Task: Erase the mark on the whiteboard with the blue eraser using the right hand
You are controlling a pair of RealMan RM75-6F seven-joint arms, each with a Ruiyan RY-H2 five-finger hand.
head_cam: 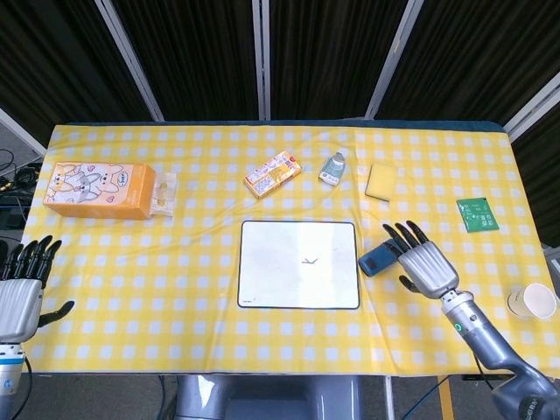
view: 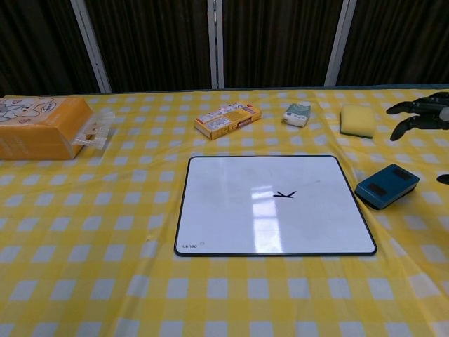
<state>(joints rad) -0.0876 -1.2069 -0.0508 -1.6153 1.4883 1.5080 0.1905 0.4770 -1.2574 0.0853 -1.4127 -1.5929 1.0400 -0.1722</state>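
A whiteboard [head_cam: 299, 264] [view: 273, 204] lies flat at the table's middle, with a small black mark [head_cam: 308, 261] [view: 283, 194] right of its centre. The blue eraser [head_cam: 377, 257] [view: 387, 185] lies on the cloth just off the board's right edge. My right hand [head_cam: 424, 263] [view: 422, 112] hovers open, fingers spread, over the eraser's right end, not touching it. My left hand [head_cam: 22, 292] stays open at the near left edge, off the table, and only the head view shows it.
An orange tissue box [head_cam: 99, 189] sits far left, a snack box [head_cam: 272, 173], a small bottle [head_cam: 332, 168] and a yellow sponge [head_cam: 381, 181] along the back. A green packet [head_cam: 477, 214] and a paper cup [head_cam: 532, 301] stand at the right.
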